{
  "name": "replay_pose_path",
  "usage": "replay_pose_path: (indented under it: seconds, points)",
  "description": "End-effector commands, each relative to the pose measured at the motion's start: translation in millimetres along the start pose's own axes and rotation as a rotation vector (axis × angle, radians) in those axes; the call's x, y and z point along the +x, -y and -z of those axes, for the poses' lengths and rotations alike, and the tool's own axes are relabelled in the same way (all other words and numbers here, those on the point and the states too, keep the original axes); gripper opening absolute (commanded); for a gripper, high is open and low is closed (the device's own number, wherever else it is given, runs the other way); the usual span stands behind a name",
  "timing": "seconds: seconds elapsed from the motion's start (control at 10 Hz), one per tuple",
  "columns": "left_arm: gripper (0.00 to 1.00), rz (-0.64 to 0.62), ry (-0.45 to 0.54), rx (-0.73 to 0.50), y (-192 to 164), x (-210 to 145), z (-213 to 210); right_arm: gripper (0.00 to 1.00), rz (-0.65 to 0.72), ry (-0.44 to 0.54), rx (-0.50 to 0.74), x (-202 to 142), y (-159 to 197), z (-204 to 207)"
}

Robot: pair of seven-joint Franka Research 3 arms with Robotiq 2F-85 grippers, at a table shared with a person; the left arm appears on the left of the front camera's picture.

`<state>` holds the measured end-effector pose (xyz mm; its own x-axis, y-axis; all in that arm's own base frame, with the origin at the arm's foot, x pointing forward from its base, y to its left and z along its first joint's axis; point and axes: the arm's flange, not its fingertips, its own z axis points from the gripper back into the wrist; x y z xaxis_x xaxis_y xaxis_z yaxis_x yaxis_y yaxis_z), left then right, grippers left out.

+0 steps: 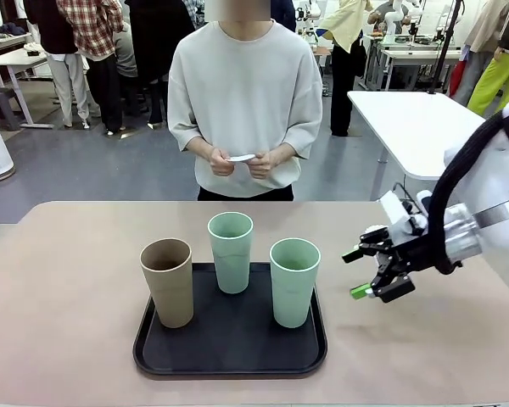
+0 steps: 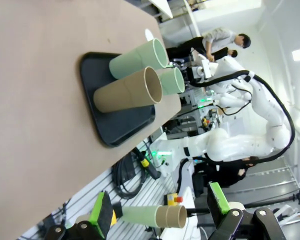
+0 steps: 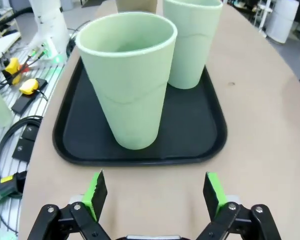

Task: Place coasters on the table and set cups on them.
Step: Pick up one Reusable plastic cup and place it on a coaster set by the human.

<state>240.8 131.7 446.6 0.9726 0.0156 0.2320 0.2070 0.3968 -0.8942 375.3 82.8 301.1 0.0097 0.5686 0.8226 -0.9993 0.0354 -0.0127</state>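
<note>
Cups [image 1: 294,284] near spread right jaws

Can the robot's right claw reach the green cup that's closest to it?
Probably yes. The right claw is open and hovers beside the tray, facing the nearest green cup. Only a strip of table and the low tray rim lie between them.
</note>
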Motion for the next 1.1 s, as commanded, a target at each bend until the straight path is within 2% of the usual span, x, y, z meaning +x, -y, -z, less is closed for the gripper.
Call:
replay_pose_path:
  seconds: [0.0,0.3,0.4,0.8,1.0]
  points:
    - [1.00,0.007,0.006,-0.006,0.0,-0.8,-1.6,1.00,-0.025,0.012,-0.011,4.1,-15.6,24.1]
    - [1.00,0.007,0.006,-0.006,0.0,-0.8,-1.6,1.00,-0.049,0.075,-0.021,19.4,-20.4,25.3]
    - [1.00,0.007,0.006,-0.006,0.0,-0.8,-1.6,1.00,-0.043,0.128,-0.031,22.5,-20.7,21.8]
    - [1.00,0.007,0.006,-0.006,0.0,-0.8,-1.6,1.00,0.035,0.302,-0.006,7.5,-19.7,11.1]
    - [1.00,0.007,0.006,-0.006,0.0,-0.8,-1.6,1.00,0.076,0.332,0.013,2.9,-21.9,3.5]
